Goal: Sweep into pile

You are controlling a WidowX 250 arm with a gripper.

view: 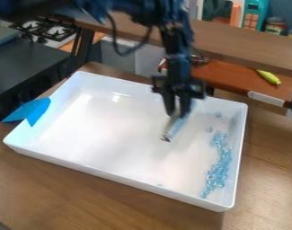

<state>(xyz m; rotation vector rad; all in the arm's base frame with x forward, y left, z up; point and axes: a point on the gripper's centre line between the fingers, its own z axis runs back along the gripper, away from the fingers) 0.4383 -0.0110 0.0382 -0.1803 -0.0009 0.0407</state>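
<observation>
i had the fingers [170,101] clenched on a pale, tube-like tool [174,126], which slanted out below them with its lower end pointing toward seven o'clock. i couldn't tell whether that end touched the floor of the white tray [106,174]. reading the tray as a clock dial, with twelve at the top of my view, i had the tool between two and three, inside the rim. the black arm [174,47] came down to it from the view's top edge.

farther out, the clear blue beads [218,168] lay inside the tray in a loose, uneven strip from three round to between four and five, near the side wall. a few sat apart from that strip, between two and three, and one small bit lay near five.

a flat blue piece [29,110] lapped over the tray's rim at ten. the tray rested on a wooden tabletop [100,200]. beyond it, i saw a stove [46,30] toward eleven and a yellow-green, banana-like thing [268,77] toward two, on a reddish-brown surface [226,75].
</observation>
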